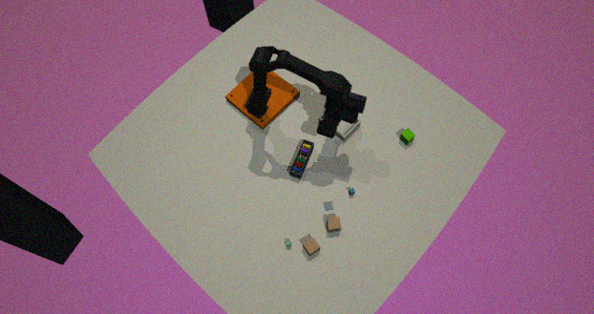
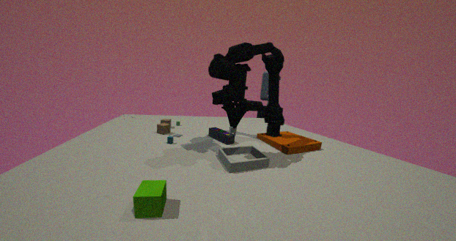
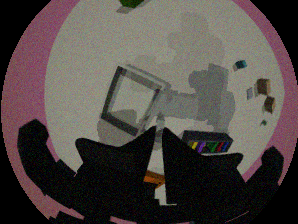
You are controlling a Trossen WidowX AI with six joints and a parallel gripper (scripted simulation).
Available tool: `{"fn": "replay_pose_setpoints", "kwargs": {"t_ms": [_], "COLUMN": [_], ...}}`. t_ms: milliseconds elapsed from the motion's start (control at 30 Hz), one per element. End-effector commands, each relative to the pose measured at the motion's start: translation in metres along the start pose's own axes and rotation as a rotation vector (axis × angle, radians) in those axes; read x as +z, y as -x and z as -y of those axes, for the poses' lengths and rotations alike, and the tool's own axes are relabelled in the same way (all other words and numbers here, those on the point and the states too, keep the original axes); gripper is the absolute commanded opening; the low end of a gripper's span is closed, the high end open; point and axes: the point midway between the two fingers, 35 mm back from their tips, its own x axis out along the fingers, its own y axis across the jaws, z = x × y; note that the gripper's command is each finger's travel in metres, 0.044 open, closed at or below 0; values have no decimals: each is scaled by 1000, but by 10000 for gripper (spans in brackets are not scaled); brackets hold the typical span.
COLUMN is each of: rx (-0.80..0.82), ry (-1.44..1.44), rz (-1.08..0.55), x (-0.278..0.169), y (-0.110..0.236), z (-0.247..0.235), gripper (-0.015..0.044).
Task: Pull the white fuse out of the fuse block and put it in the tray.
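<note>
Item: white fuse point(image 2: 232, 130), clamped upright in the hand point(image 2: 232, 130), carried above the worktop point(image 2: 330, 190) between fuse block point(image 2: 221, 135) and tray point(image 2: 243, 157), evidently lifted so it could pass the block's remaining fuses untouched; release pending.

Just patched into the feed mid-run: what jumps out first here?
The black arm, standing on its orange base plate, reaches over the table with the gripper shut on the white fuse, between the fuse block and the grey tray. The fuse block with its row of coloured fuses lies beside the tray, and a bright green cube sits alone near the table's edge.
</note>
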Motion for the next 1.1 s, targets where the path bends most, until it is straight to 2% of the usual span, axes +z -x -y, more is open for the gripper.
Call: {"fn": "replay_pose_setpoints", "kwargs": {"t_ms": [0,300,1067], "rx": [-3,-1,-1], "ry": [0,0,0], "rz": [-1,1,1], "x": [4,8,9], "y": [0,-1,-32], "z": [-18,-65,-66], "gripper": [0,0,0]}}
